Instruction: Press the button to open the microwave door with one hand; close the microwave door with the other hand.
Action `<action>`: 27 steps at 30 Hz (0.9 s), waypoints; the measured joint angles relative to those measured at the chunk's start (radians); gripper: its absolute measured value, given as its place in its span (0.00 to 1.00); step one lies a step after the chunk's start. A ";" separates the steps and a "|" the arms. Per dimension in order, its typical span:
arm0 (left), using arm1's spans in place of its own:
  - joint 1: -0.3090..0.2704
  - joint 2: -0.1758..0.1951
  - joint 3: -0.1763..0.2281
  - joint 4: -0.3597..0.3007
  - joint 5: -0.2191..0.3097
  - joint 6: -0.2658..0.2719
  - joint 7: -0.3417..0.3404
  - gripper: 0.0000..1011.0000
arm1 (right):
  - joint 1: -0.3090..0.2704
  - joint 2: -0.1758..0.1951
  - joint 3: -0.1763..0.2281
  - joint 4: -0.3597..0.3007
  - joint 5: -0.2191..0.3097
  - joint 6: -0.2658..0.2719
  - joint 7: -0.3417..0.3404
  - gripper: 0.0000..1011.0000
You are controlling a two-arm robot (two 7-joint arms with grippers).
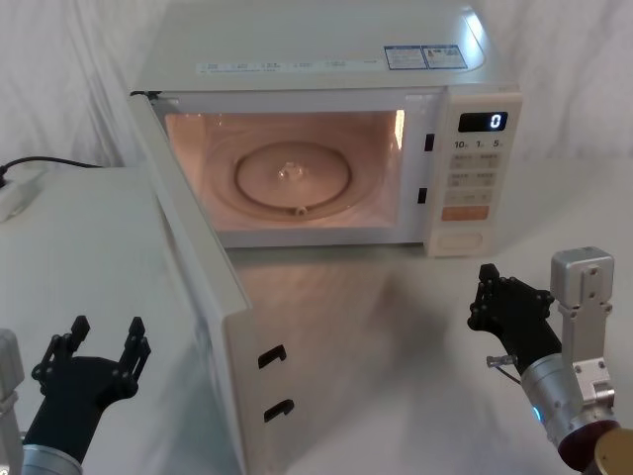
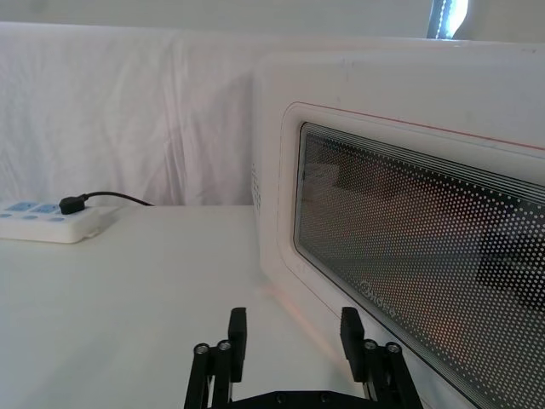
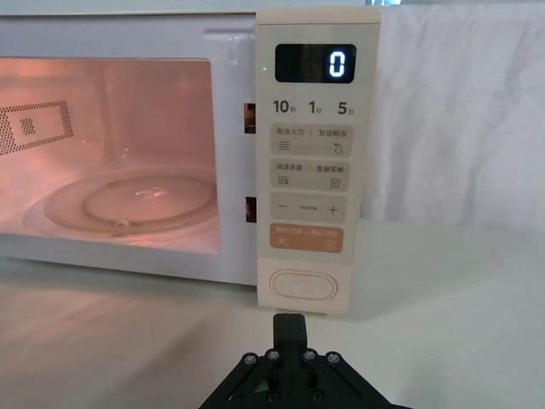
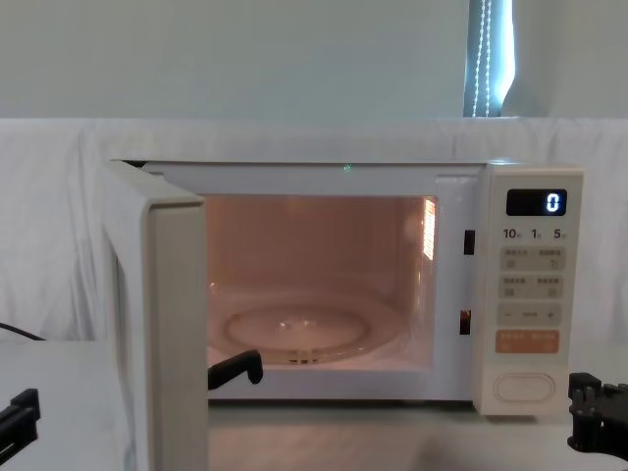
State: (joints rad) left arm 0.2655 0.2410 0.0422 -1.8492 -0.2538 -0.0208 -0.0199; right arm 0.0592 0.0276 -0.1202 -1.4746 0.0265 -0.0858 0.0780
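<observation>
Half done: door (image 1: 203, 267) hung open, so my spread left gripper (image 1: 102, 348) needed to push it; right gripper (image 1: 506, 302) pressed together.

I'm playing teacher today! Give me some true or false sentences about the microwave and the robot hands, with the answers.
1. The wide cream microwave door with dark glass is shut. False: it stands swung open, with the inside lit.
2. The black display reads 0. True.
3. The black right gripper is pressing the large cream pill-shaped button. False: it sits in front of the button, apart from it.
4. The black left gripper has its fingers spread open. True.
5. A round glass plate lies inside the boxy cream microwave. True.
</observation>
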 joint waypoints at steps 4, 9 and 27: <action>0.000 0.000 0.000 0.000 0.000 0.000 0.000 0.61 | 0.000 0.000 0.000 0.000 0.000 0.000 0.000 0.00; 0.000 0.000 0.000 0.000 0.000 0.000 0.000 0.44 | 0.000 0.000 0.000 0.000 0.000 0.000 0.000 0.00; 0.000 0.000 0.000 0.000 0.000 0.000 0.000 0.00 | 0.000 0.000 0.000 0.000 0.000 0.000 0.000 0.00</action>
State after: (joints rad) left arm 0.2655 0.2410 0.0422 -1.8492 -0.2538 -0.0208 -0.0199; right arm 0.0593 0.0277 -0.1201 -1.4747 0.0266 -0.0858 0.0780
